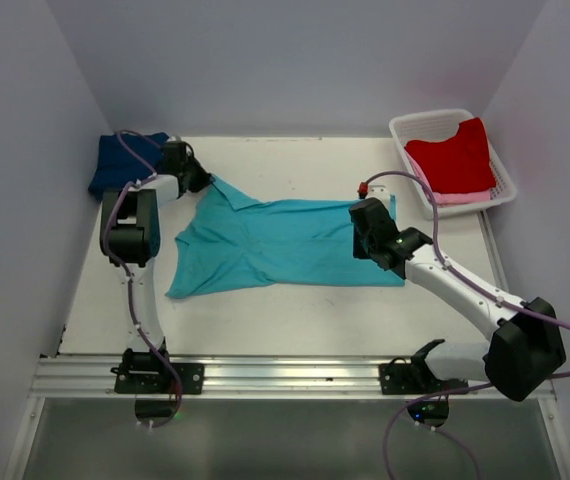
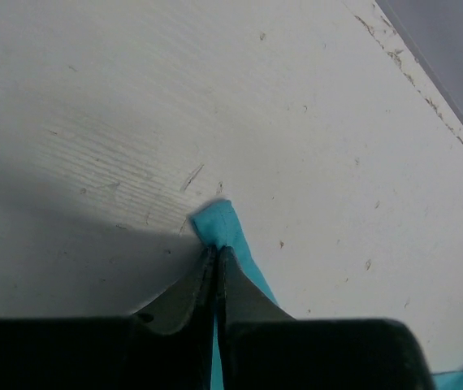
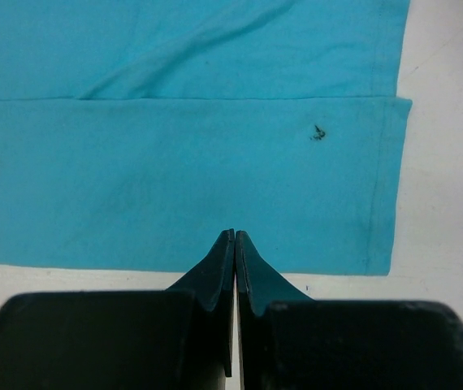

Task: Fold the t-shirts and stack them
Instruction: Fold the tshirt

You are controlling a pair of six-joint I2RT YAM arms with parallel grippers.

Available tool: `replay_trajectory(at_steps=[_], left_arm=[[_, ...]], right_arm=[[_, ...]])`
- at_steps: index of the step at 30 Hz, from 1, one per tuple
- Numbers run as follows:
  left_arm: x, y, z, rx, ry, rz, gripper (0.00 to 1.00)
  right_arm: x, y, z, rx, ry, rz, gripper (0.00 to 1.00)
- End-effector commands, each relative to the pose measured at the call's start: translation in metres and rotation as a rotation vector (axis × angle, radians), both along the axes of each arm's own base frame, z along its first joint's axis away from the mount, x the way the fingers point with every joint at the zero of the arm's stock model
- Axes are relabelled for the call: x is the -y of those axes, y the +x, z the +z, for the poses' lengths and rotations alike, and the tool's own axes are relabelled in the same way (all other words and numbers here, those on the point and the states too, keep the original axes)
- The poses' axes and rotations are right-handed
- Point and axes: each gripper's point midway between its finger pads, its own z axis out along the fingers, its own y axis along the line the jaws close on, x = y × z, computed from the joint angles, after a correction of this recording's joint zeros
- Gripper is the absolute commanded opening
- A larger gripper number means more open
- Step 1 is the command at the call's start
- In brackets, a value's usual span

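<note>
Left gripper (image 2: 216, 250) is pinching a corner of the soft turquoise cloth t-shirt (image 1: 285, 240), jaws narrowed onto it, cloth tip poking out just ahead of the tool. The shirt is lying spread flat between the two grippers. Right gripper (image 3: 235, 236) is sitting with jaws pressed together over the shirt's nearest edge; no cloth is caught.

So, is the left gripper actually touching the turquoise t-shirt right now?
Touching. In the left wrist view the left gripper has its jaws shut on a corner of the turquoise t-shirt, with cloth poking out past the tips.
</note>
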Motion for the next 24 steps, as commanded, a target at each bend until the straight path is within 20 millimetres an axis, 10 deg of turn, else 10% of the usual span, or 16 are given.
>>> replay_trajectory(at_steps=[1,14,24], left_arm=[[-0.007,-0.007,0.004,-0.016,0.017,-0.009,0.06],[-0.021,-0.003,-0.013,-0.034,-0.015,0.004,0.26],[-0.023,0.009,-0.02,-0.01,-0.025,0.003,0.0]], right_arm=[[-0.004,0.012,0.019,0.059,0.037,-0.034,0.0],[-0.001,0.01,0.022,0.071,0.03,-0.031,0.0],[0.0,0.01,0.025,0.075,0.033,-0.032,0.0]])
